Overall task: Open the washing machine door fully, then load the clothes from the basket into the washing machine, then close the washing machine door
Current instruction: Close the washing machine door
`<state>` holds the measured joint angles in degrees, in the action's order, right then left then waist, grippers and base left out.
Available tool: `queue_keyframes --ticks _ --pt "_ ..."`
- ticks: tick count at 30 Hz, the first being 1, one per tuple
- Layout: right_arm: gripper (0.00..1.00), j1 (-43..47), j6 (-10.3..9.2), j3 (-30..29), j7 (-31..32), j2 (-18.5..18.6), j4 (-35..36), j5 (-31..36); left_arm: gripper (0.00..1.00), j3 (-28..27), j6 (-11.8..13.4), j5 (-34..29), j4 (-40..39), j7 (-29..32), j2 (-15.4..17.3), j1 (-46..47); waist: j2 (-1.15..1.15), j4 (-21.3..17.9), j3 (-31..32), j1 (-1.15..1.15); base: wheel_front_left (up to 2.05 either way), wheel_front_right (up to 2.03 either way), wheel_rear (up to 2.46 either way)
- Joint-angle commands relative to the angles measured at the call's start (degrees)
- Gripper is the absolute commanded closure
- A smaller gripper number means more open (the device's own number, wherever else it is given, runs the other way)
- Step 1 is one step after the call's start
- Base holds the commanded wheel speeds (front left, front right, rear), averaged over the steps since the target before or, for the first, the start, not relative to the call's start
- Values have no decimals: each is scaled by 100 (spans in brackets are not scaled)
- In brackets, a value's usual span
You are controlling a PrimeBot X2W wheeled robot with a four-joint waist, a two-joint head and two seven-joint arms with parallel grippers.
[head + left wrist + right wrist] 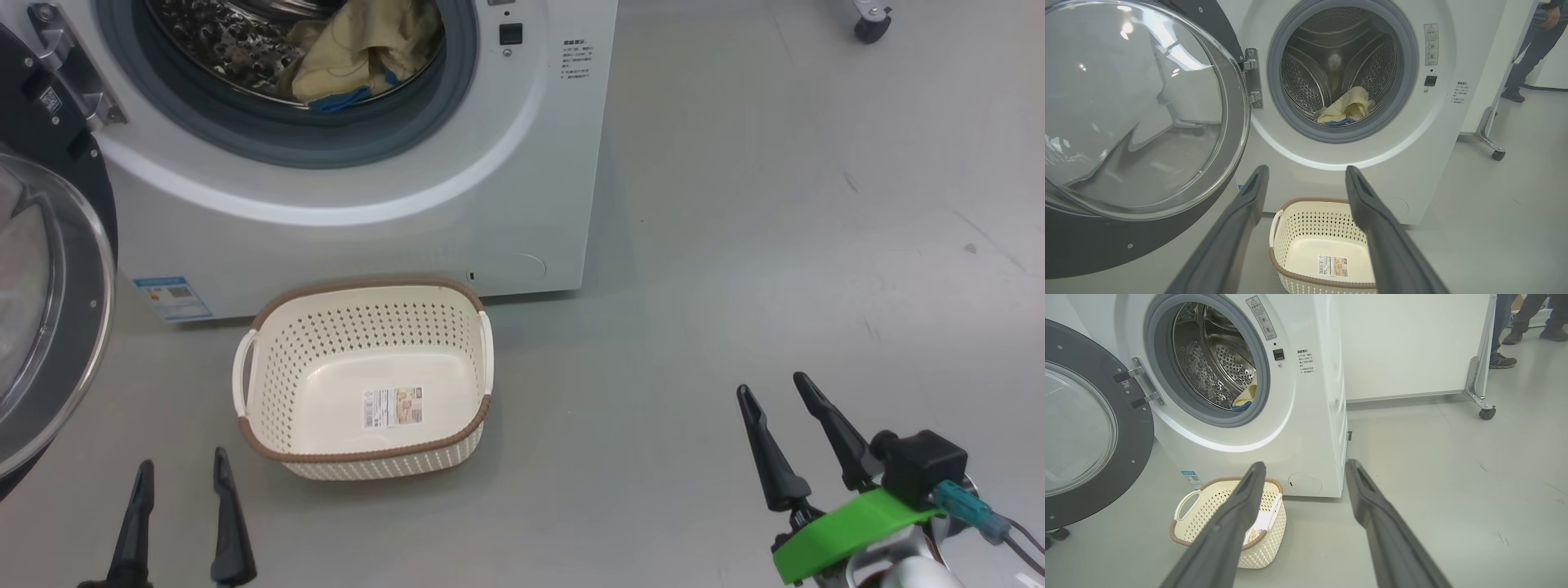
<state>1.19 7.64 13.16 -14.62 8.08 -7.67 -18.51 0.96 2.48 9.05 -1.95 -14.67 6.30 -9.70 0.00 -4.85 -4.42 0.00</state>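
Closest to me, the robot's left gripper (pixel 183 457) and right gripper (pixel 771 384) hang over the grey floor (pixel 735 245). Both have their jaws wide apart and hold nothing. Just past the left one, the basket (pixel 367 327) sits on the floor with only a sticker (pixel 393 407) inside, close in front of the washing machine (pixel 367 237). The washing machine door (pixel 49 278) is swung wide open on the left. The clothes (pixel 359 49), yellow with a bit of blue, lie inside the drum (pixel 220 41). Far back, a person's legs (pixel 1502 326) stand by a white board on wheels (pixel 1412 343).

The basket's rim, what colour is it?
Brown, on the cream basket. The head view shows it best.
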Motion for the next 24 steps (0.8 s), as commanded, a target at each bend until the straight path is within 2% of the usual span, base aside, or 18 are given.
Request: queue_keyframes --ticks 1,12,24 --pt "0 -143 -15 72 -38 105 159 24 0 -180 -34 -71 -168 -33 14 131 0 -1 6 0 0 0 0" --pt "0 -63 -15 50 -38 149 188 55 0 -178 -10 -79 -119 -33 -31 98 0 179 91 0 0 0 0" --pt "0 -25 -15 74 -38 191 201 37 0 -173 48 -78 -70 -33 -80 51 0 766 177 0 0 0 0"
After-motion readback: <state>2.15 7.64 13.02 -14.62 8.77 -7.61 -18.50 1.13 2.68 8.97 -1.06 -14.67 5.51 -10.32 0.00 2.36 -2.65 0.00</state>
